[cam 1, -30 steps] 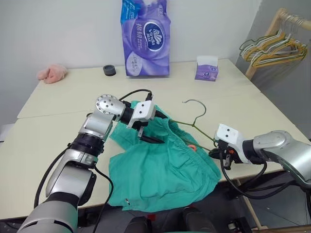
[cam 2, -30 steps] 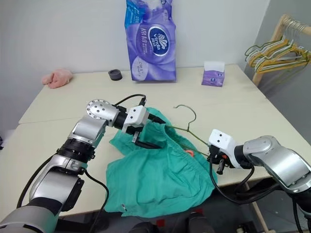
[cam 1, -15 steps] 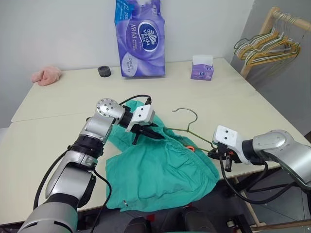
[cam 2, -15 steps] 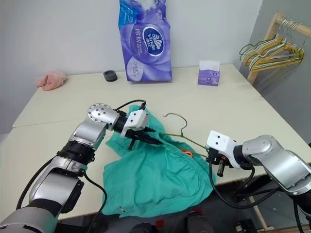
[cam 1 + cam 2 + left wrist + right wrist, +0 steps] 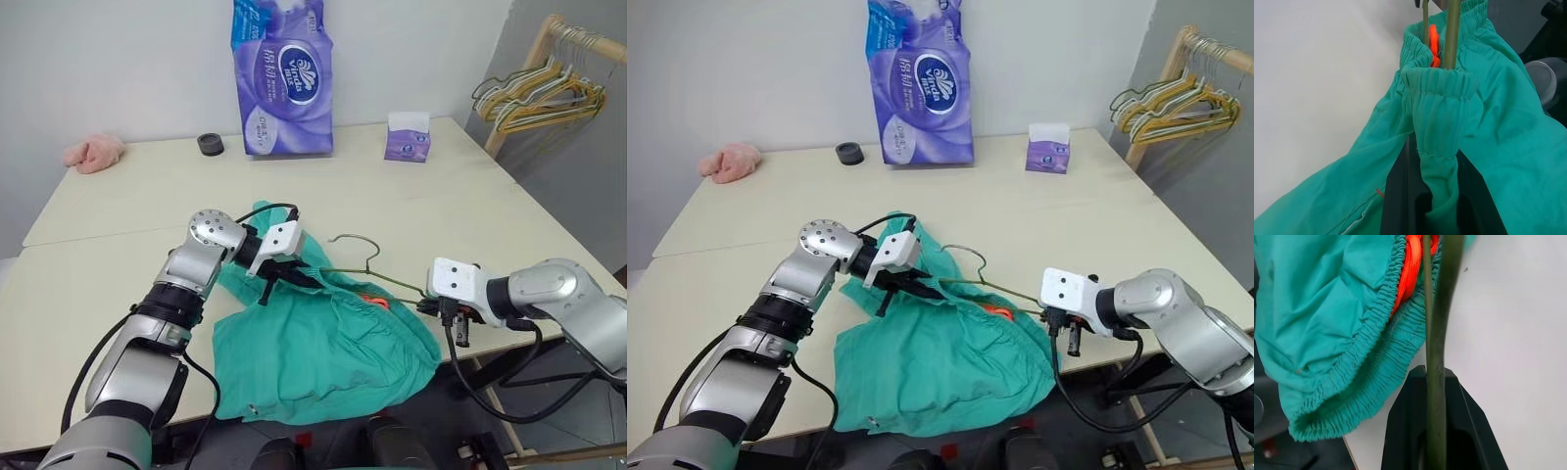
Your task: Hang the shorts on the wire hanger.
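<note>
Left gripper point(image 5: 1437, 208) pinches shorts point(image 5: 323, 343) waistband between fingers. Right gripper point(image 5: 1432, 440) squeezes wire hanger point(image 5: 367, 269) end; hanger wire runs inside waistband.

Cream table point(image 5: 470, 211), teal shorts point(image 5: 323, 343) draped over its front edge, tissue pack point(image 5: 282, 76), tissue box point(image 5: 408, 137), pink cloth point(image 5: 93, 154), black ring point(image 5: 210, 144)

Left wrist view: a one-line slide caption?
Left gripper shut on the shorts waistband, hanger wire passing inside.
</note>
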Robot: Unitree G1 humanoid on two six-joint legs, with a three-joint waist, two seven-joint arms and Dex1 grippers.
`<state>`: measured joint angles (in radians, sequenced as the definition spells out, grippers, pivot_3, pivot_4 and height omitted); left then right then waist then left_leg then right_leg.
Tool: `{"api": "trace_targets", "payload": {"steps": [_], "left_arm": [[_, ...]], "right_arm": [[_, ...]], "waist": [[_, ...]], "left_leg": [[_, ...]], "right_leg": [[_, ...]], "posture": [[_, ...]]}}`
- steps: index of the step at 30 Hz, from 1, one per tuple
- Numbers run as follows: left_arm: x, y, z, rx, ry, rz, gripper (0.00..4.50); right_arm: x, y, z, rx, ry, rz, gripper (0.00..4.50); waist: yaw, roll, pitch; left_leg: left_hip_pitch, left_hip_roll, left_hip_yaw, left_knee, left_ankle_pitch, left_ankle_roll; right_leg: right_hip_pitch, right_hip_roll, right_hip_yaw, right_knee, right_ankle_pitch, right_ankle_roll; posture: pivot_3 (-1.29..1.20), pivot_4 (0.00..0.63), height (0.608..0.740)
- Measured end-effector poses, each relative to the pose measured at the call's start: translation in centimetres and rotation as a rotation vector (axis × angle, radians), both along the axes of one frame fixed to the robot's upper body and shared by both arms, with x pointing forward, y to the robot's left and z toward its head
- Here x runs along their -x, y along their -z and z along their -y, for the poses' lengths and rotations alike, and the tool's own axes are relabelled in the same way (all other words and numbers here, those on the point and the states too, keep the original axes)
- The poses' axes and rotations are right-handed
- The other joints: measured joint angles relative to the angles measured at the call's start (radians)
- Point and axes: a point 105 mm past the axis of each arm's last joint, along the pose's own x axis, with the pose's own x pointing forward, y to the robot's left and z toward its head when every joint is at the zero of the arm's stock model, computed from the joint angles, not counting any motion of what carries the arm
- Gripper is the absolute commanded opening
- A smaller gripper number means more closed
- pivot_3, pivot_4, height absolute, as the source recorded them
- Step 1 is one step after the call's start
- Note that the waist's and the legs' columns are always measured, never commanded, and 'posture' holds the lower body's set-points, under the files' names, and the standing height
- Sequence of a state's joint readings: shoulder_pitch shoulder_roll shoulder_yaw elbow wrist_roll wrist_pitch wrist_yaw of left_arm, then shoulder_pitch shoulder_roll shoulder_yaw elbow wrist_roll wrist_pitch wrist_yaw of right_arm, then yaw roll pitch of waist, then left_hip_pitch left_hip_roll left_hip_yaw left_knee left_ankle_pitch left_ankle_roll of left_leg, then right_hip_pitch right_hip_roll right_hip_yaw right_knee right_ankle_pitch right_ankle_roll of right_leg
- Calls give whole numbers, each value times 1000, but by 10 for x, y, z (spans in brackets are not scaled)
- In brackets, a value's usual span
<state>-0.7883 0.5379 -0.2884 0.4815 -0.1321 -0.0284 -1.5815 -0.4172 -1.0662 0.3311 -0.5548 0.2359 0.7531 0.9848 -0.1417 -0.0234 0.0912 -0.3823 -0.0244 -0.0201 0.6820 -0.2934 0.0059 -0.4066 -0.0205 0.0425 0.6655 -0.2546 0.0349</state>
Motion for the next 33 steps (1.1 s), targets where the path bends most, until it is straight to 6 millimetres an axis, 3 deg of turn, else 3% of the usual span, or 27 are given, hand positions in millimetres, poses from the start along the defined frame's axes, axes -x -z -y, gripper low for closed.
{"api": "trace_targets", "payload": {"steps": [5, 10, 13, 15, 20, 23, 33], "left_arm": [[1, 1, 5, 9, 8, -2, 0], [-2, 2, 5, 7, -10, 10, 0], [-5, 2, 3, 4, -34, 19, 0], [-7, 2, 3, 9, -48, 21, 0], [-16, -3, -3, 43, -124, 39, 0], [-20, -8, -7, 61, -156, 52, 0], [-23, -12, -15, 63, -204, 46, 0]], "right_arm": [[2, -18, 26, 82, -28, 67, 2299], [9, -10, 65, 91, 131, 17, 3957], [12, -12, 90, -4, 321, 14, 3957], [15, -12, 95, -125, 425, 38, 3957], [42, 20, 66, -496, 621, -7, 3957], [58, 37, 49, -530, 644, -61, 3957], [68, 71, 19, -654, 761, -258, 3957]], "waist": [[2, 1, -1], [3, 0, -1], [7, 0, -2], [9, -1, -3], [8, 0, -7], [7, -3, -10], [13, -24, -24]], "left_leg": [[0, 0, 0, 0, 0, 0], [0, 0, 0, 0, 0, 0], [1, 0, 0, 0, 0, 0], [1, 0, -1, 0, 0, 0], [1, 1, -1, 0, 0, 0], [1, 1, -1, 0, 0, 0], [0, 1, -4, -2, 0, 0]], "right_leg": [[0, 0, 0, 0, 0, 0], [1, 0, 0, 0, 0, 0], [2, 0, 0, 0, 0, 0], [2, 1, 0, 1, 0, 0], [1, 1, 1, 4, 0, 1], [1, 1, 0, 3, 0, 1], [2, 1, -3, -2, 0, 1]], "posture": [[-211, 38, 740], [-201, 41, 740], [-202, 47, 740], [-206, 53, 740], [-207, 57, 740], [-201, 58, 740], [-182, 52, 740]]}}
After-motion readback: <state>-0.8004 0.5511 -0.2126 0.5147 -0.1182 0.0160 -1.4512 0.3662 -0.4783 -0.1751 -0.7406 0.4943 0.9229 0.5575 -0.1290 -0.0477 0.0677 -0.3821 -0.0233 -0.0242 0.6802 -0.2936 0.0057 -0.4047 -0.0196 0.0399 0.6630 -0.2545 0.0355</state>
